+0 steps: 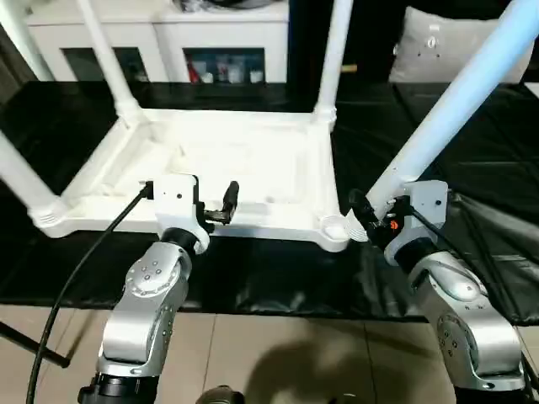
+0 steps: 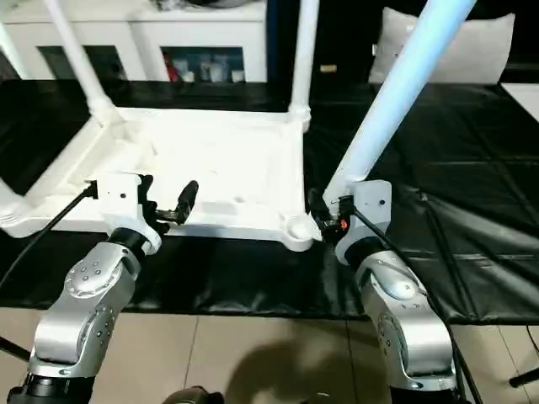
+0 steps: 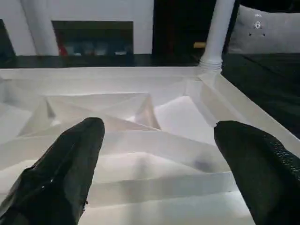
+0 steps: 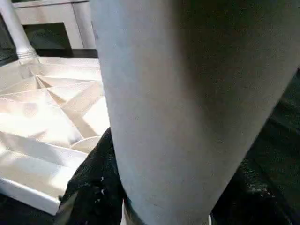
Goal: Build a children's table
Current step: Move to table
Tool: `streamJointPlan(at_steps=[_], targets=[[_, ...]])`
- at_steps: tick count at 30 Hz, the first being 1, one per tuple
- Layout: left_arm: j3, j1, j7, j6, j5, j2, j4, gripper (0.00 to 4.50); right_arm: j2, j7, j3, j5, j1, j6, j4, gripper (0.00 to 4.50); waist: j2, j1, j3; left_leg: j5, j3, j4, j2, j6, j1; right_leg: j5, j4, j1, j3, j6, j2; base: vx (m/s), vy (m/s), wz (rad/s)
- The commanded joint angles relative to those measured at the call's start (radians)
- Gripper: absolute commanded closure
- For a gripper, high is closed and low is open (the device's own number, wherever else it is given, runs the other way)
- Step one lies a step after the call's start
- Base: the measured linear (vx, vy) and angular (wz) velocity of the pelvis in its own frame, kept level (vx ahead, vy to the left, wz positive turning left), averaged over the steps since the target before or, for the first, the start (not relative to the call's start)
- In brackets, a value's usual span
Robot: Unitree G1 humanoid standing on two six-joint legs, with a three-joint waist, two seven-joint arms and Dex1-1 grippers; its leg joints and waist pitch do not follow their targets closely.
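Children's table [image 1: 244, 168] lies upside down on black worktable [image 1: 472, 168], three legs seated. Right gripper [image 1: 368, 220] clamps fourth leg [image 1: 455, 105], tilted beside near-right socket [image 1: 333, 227]. Left gripper [image 1: 214, 206] spread, empty, at near rim. Best: upright the leg, centre it over socket, press.

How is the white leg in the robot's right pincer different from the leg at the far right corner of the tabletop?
The held leg leans, clamped in the right pincer beside an empty corner socket. The far-right leg stands upright, already seated in the upturned tabletop. Both are white tapered tubes.
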Motion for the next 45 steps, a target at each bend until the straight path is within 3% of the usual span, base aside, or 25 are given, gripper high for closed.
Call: streamJointPlan(at_steps=[1,3,4,6,8,9,11,14,16,25,26,28,29,30,31,33,35,37,38,40,41,42,43,44,45], targets=[[-0.001,-0.003,-0.005,-0.006,0.009,0.002,-0.011,0.18,-0.006,0.005,-0.002,0.012,-0.018,0.012,-0.013,2.60,-0.014,0.006,-0.066,-0.173,-0.009,-0.092,0.051,0.038,0.002,-0.137,-0.062,0.038,0.024,-0.169,-0.031,0.000,0.000,0.00],[-0.004,-0.005,-0.006,-0.006,0.010,0.002,-0.010,0.18,-0.017,-0.006,-0.002,-0.004,-0.027,0.046,-0.010,2.60,-0.017,0.008,-0.077,-0.034,-0.004,-0.074,0.048,0.060,0.002,0.052,-0.042,0.040,0.019,-0.200,-0.020,0.000,0.000,0.00],[-0.004,-0.005,-0.007,-0.006,0.010,0.001,-0.009,0.18,-0.018,-0.007,-0.005,-0.008,-0.030,0.042,-0.007,2.60,-0.007,0.010,-0.065,0.016,-0.050,-0.087,0.001,0.181,-0.053,0.090,-0.037,0.080,-0.047,-0.203,-0.029,0.000,0.000,0.00],[-0.005,-0.005,-0.008,-0.007,0.010,0.001,-0.009,0.18,-0.010,-0.011,-0.016,-0.003,-0.030,0.027,-0.006,2.60,-0.001,-0.002,-0.074,0.131,-0.073,-0.056,-0.010,0.310,-0.041,0.102,-0.038,0.076,-0.063,-0.252,-0.032,0.028,-0.013,0.46],[-0.006,-0.007,-0.009,-0.008,0.012,-0.001,-0.007,0.18,0.011,-0.018,-0.042,0.020,-0.026,0.008,-0.007,2.60,0.000,0.000,-0.068,0.174,-0.090,-0.053,-0.004,0.346,-0.038,0.026,-0.035,0.070,-0.067,-0.276,-0.026,0.016,-0.015,0.46],[-0.008,-0.007,-0.011,-0.009,0.012,-0.001,-0.006,0.18,0.008,-0.018,-0.044,0.018,-0.026,0.007,-0.008,2.60,0.016,0.003,-0.075,0.120,-0.074,-0.046,0.038,0.296,0.002,-0.064,-0.042,0.048,-0.045,-0.256,-0.021,0.000,0.000,0.00],[-0.009,-0.008,-0.012,-0.009,0.012,-0.002,-0.005,0.18,0.001,-0.015,-0.041,0.012,-0.027,0.009,-0.006,2.60,0.002,0.010,-0.053,-0.100,-0.064,-0.071,0.051,0.175,-0.019,-0.180,-0.049,0.058,-0.033,-0.245,-0.035,0.000,0.000,0.00],[-0.014,-0.009,-0.018,-0.009,0.010,0.000,-0.004,0.18,-0.002,-0.011,-0.036,0.007,-0.031,0.010,-0.007,2.60,-0.002,0.015,-0.040,-0.426,-0.053,-0.100,0.055,-0.019,-0.003,-0.374,-0.071,0.043,-0.020,-0.168,-0.046,0.000,0.000,0.00],[-0.016,-0.009,-0.026,-0.012,0.006,0.000,-0.004,0.18,0.001,-0.007,-0.033,0.004,-0.031,0.012,-0.008,2.60,-0.004,0.010,-0.043,-0.492,-0.045,-0.111,0.058,-0.080,0.000,-0.407,-0.075,0.040,-0.014,-0.122,-0.043,0.000,0.000,0.00],[-0.008,-0.009,-0.034,-0.015,-0.001,-0.004,-0.008,0.18,-0.014,0.000,-0.007,-0.017,-0.031,0.025,-0.014,2.60,-0.006,-0.032,-0.023,-0.714,-0.025,-0.116,0.041,-0.041,0.067,-0.746,-0.132,0.054,-0.044,-0.021,-0.007,0.000,0.000,0.00],[-0.008,-0.009,-0.035,-0.015,-0.001,-0.004,-0.008,0.18,-0.020,0.003,-0.001,-0.026,-0.033,0.022,-0.013,2.60,-0.016,-0.018,-0.016,-0.694,-0.042,-0.136,0.008,-0.002,-0.024,-0.763,-0.128,0.126,-0.080,-0.003,-0.035,0.000,0.000,0.00],[-0.008,-0.009,-0.037,-0.016,-0.001,-0.004,-0.009,0.18,-0.019,0.001,-0.001,-0.034,-0.033,0.008,-0.011,2.60,-0.011,-0.039,-0.032,-0.591,-0.041,-0.110,-0.007,0.056,-0.037,-0.799,-0.134,0.156,-0.074,-0.002,-0.070,0.037,0.023,0.44],[-0.007,-0.008,-0.038,-0.016,0.000,-0.005,-0.009,0.18,-0.014,-0.001,-0.004,-0.035,-0.032,0.001,-0.011,2.60,-0.010,-0.042,-0.030,-0.501,-0.031,-0.079,-0.005,0.075,-0.029,-0.866,-0.165,0.157,-0.083,-0.022,-0.100,0.068,0.007,0.54],[-0.007,-0.009,-0.039,-0.016,0.000,-0.005,-0.008,0.18,-0.002,-0.008,-0.020,-0.023,-0.033,-0.001,-0.010,2.60,0.007,-0.060,-0.043,-0.470,-0.025,-0.079,0.031,0.048,0.050,-0.816,-0.163,0.112,-0.063,-0.060,-0.062,0.108,-0.014,0.39],[-0.007,-0.009,-0.040,-0.016,0.000,-0.005,-0.008,0.18,0.002,-0.009,-0.028,-0.017,-0.034,-0.003,-0.009,2.60,0.001,-0.062,-0.036,-0.498,-0.034,-0.093,0.044,0.040,0.063,-0.721,-0.152,0.104,-0.071,-0.097,-0.034,0.108,-0.014,0.39],[-0.006,-0.009,-0.043,-0.016,-0.001,-0.004,-0.007,0.18,-0.003,-0.007,-0.029,-0.015,-0.036,-0.006,-0.008,2.60,0.019,-0.073,-0.044,-0.620,-0.077,-0.139,0.082,0.028,0.127,-0.378,-0.081,0.076,-0.062,-0.162,0.023,0.134,0.000,0.10],[-0.006,-0.010,-0.044,-0.016,-0.001,-0.003,-0.007,0.18,-0.008,-0.006,-0.029,-0.017,-0.035,-0.016,-0.011,2.60,0.018,-0.085,-0.049,-0.536,-0.104,-0.141,0.084,0.124,0.161,-0.173,-0.035,0.052,-0.050,-0.163,0.032,0.147,0.008,0.07],[-0.007,-0.011,-0.046,-0.016,-0.002,-0.002,-0.005,0.18,-0.017,-0.001,-0.024,-0.019,-0.035,-0.003,-0.017,2.60,-0.013,-0.071,-0.046,-0.345,-0.058,-0.110,0.040,0.261,0.100,-0.056,-0.065,0.110,-0.014,-0.148,-0.007,0.147,-0.026,0.05],[-0.008,-0.011,-0.046,-0.017,-0.002,-0.002,-0.005,0.18,-0.013,-0.001,-0.027,-0.015,-0.035,0.000,-0.018,2.60,-0.004,-0.044,-0.070,-0.248,0.020,-0.090,0.042,0.145,0.154,0.000,-0.049,0.102,0.031,-0.223,0.009,0.155,-0.052,-0.28],[-0.009,-0.011,-0.049,-0.017,-0.003,-0.001,-0.005,0.18,-0.006,-0.002,-0.034,-0.016,-0.031,-0.010,-0.020,2.60,-0.041,0.014,-0.073,-0.101,0.050,-0.054,-0.021,0.079,0.018,0.156,-0.048,0.221,0.099,-0.200,0.034,0.097,-0.010,-0.55],[-0.010,-0.011,-0.050,-0.017,-0.002,-0.002,-0.005,0.18,-0.006,-0.002,-0.033,-0.020,-0.029,-0.015,-0.020,2.60,-0.029,0.023,-0.083,-0.076,0.048,-0.046,-0.026,0.083,0.003,0.211,-0.043,0.239,0.110,-0.186,0.036,0.045,0.031,-0.40],[-0.012,-0.010,-0.051,-0.017,-0.002,-0.002,-0.006,0.18,-0.005,-0.001,-0.033,-0.024,-0.027,-0.020,-0.022,2.60,-0.024,0.035,-0.093,-0.022,0.029,-0.019,-0.037,0.158,-0.048,0.363,-0.038,0.271,0.100,-0.141,0.024,0.069,0.027,-0.05],[-0.012,-0.010,-0.051,-0.017,-0.002,-0.002,-0.006,0.18,-0.005,-0.001,-0.033,-0.024,-0.027,-0.020,-0.022,2.60,-0.015,0.035,-0.099,0.018,0.022,-0.020,-0.032,0.161,-0.039,0.443,-0.021,0.267,0.092,-0.113,0.043,0.069,0.027,-0.05],[-0.013,-0.009,-0.053,-0.017,-0.002,-0.001,-0.006,0.18,-0.004,-0.001,-0.033,-0.022,-0.026,-0.021,-0.021,2.60,0.020,0.019,-0.102,0.178,-0.018,-0.034,0.002,0.198,0.084,0.495,0.041,0.173,0.026,-0.038,0.117,0.171,-0.031,0.15],[-0.014,-0.008,-0.054,-0.018,-0.002,-0.001,-0.006,0.18,-0.004,-0.002,-0.031,-0.022,-0.024,-0.021,-0.022,2.60,0.033,-0.026,-0.113,0.340,-0.088,-0.020,0.059,0.313,0.215,0.342,0.099,0.043,-0.011,-0.005,0.113,0.131,-0.048,0.06]])
